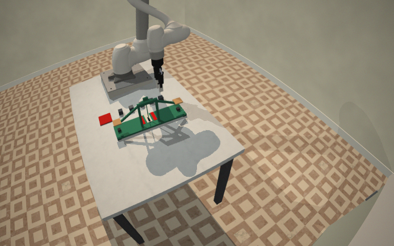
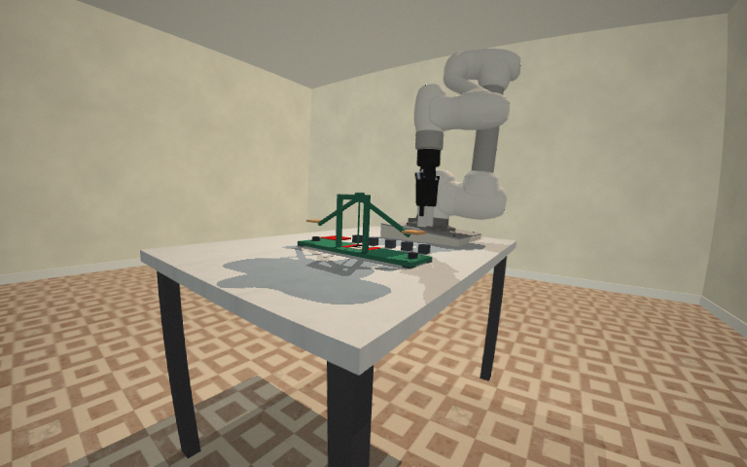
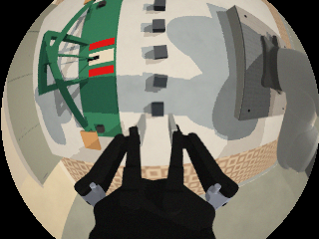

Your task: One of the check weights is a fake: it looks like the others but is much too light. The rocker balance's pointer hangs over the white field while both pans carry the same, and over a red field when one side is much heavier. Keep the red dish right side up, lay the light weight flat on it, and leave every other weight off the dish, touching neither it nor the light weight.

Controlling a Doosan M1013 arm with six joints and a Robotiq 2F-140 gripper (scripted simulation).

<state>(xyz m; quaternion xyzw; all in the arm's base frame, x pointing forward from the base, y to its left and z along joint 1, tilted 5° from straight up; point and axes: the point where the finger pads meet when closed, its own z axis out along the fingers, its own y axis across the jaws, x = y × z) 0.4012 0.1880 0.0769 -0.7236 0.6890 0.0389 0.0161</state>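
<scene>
Several small dark check weights stand in a row on the white table behind the balance; the nearest to me is the end weight [image 3: 158,110], which also shows in the top view [image 1: 160,97]. My gripper [image 3: 157,119] hangs above this end weight with its fingers narrowed but apart and nothing between them; it also shows in the top view [image 1: 160,86] and the exterior view [image 2: 422,211]. The flat red dish [image 1: 105,119] lies right side up at the other end of the row. The green rocker balance [image 1: 149,117] has two empty tan pans [image 1: 177,100] [image 1: 117,122]. Its pointer hangs over the white field.
The arm's grey base plate [image 1: 127,82] sits at the table's back edge, close behind the gripper. The balance's green frame [image 2: 358,220] rises above the table just in front of the weight row. Small black studs sit on the balance's base [image 1: 178,108].
</scene>
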